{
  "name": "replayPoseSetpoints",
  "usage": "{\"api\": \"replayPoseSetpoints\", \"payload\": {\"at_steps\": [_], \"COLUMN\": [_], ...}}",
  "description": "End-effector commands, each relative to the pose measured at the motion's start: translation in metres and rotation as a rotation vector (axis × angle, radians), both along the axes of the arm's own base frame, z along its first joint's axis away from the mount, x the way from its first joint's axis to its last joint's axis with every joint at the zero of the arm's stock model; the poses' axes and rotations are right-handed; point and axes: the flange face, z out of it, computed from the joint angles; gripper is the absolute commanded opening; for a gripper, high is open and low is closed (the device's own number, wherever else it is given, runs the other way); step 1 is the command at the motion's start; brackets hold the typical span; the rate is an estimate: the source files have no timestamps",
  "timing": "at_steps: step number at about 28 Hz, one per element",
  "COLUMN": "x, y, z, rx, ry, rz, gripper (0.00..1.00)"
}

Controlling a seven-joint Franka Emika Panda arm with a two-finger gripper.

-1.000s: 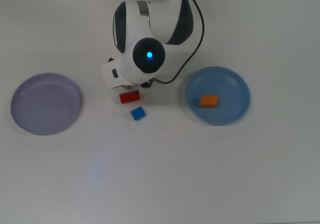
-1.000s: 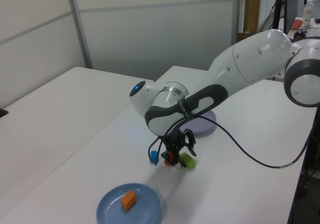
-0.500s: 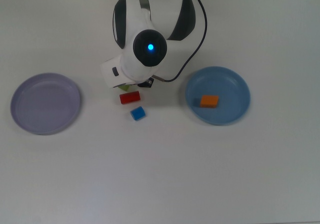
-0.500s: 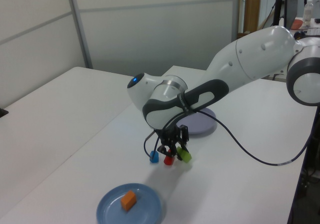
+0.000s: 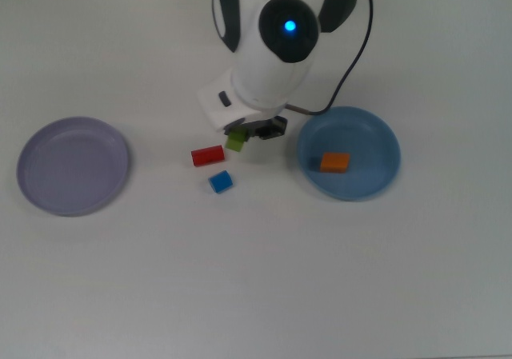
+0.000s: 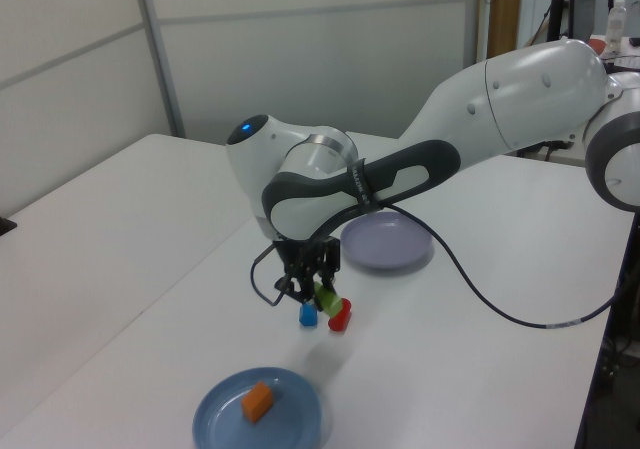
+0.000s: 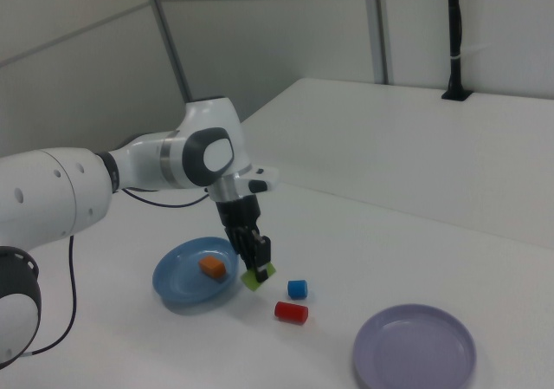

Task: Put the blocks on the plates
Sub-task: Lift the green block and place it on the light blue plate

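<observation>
My gripper [image 7: 255,263] is closed on the lime-green block [image 7: 258,275], which hangs tilted from the fingertips, clear of the white table [image 5: 264,279]. I judge the lift is meant to carry it over the plate rims; which plate it is bound for I cannot tell.

Orange block [image 5: 334,162] already lies inside the light blue plate [image 5: 376,135]. Lavender plate [image 5: 48,147] holds nothing. Red block [image 5: 207,155] and blue cube [image 5: 221,181] sit on the table between the two plates, close together but apart, so two blocks are not yet handled.

Top view: my arm covers the fingers, and only a corner of the green block [image 5: 236,141] shows, just beside the red block and near the blue plate's rim. Height above the table cannot be read there.

Right view and left view: the green block [image 6: 325,297] is seen off the table, above the red block [image 6: 340,318] and blue cube [image 6: 308,314]
</observation>
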Motion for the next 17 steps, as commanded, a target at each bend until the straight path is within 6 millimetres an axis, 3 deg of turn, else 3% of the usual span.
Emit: {"api": "replayPoseSetpoints", "payload": {"at_steps": [1, 5, 11, 12, 17], "x": [0.003, 0.001, -0.017, -0.024, -0.037], "y": [0.039, 0.07, 0.131, 0.148, 0.177], "z": [0.012, 0.016, 0.011, 0.01, -0.002], "rx": [0.062, 0.086, 0.083, 0.082, 0.08], "ry": [-0.063, -0.105, -0.097, -0.092, -0.07], "rz": [0.081, 0.134, 0.237, 0.262, 0.303], "gripper": [0.0, 0.0, 0.0, 0.0, 0.0]}}
